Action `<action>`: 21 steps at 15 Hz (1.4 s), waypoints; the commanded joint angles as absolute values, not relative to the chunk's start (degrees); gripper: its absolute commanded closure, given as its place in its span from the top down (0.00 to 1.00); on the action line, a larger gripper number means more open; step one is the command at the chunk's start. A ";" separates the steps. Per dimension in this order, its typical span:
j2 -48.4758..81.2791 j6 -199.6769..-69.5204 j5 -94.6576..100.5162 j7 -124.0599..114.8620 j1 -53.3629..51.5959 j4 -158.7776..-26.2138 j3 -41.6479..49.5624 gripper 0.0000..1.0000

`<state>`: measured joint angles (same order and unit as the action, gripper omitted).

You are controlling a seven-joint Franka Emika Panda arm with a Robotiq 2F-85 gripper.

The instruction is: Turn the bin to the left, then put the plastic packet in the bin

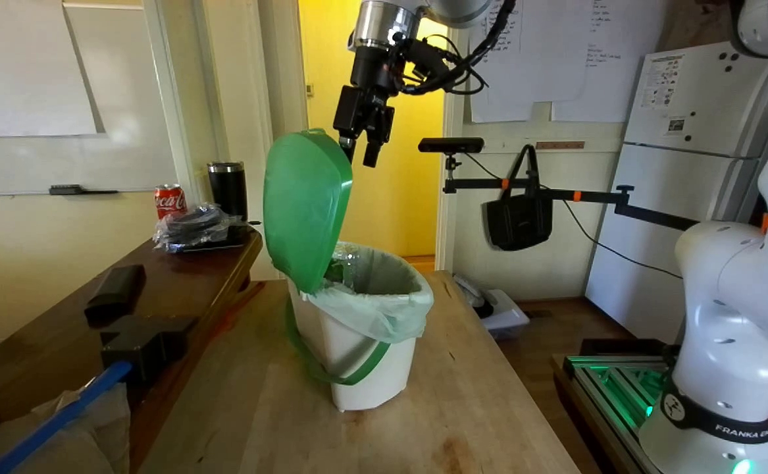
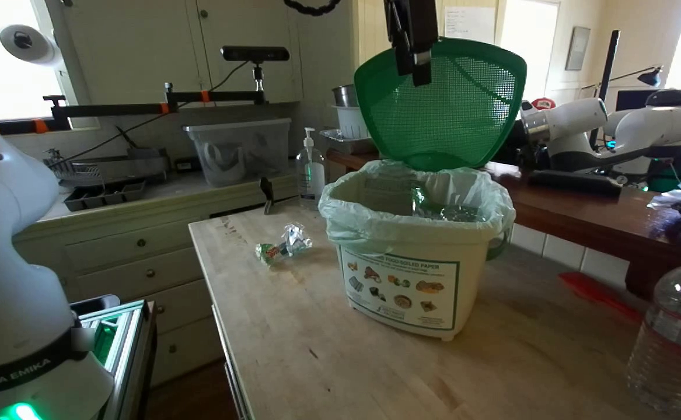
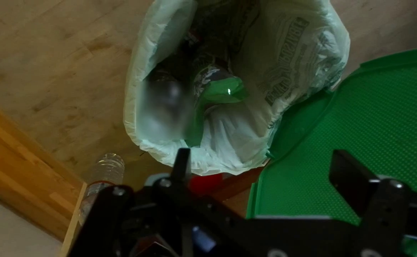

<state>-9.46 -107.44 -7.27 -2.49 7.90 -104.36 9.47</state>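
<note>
Gripper (image 3: 262, 157) is wide, holding nothing, above the bin (image 2: 398, 291). Plastic packet (image 2: 285, 242) lies apart from it on the table (image 2: 293, 315); likely light, crinkly, slippery. Pinch its narrow middle. Bin looks stiff. Contents (image 3: 226, 91) partly blurred, can't quite tell.

In an exterior view, the tall yellow doorway (image 1: 403, 204) is brightly lit, glare clouds the glossy white whiteboard (image 1: 130, 85), and the tall white refrigerator (image 1: 686, 164) leans with edge distortion. In an exterior view, the blank white window (image 2: 2, 87) is overexposed (detail lost), while the pale flat-fronted cabinets (image 2: 136, 46) are dim. The wrist view is darkest, a smeared grey-white patch (image 3: 165, 110) within the pale green plastic liner (image 3: 283, 53).
</note>
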 commanded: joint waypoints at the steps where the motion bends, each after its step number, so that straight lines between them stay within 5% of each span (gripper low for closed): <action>1: -10.65 -105.85 -6.92 0.43 8.64 -106.30 10.31 1.00; 21: -12.71 -105.66 -0.16 22.09 8.68 -114.34 12.34 1.00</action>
<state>-12.76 -105.81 -0.21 22.14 8.95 -114.51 12.09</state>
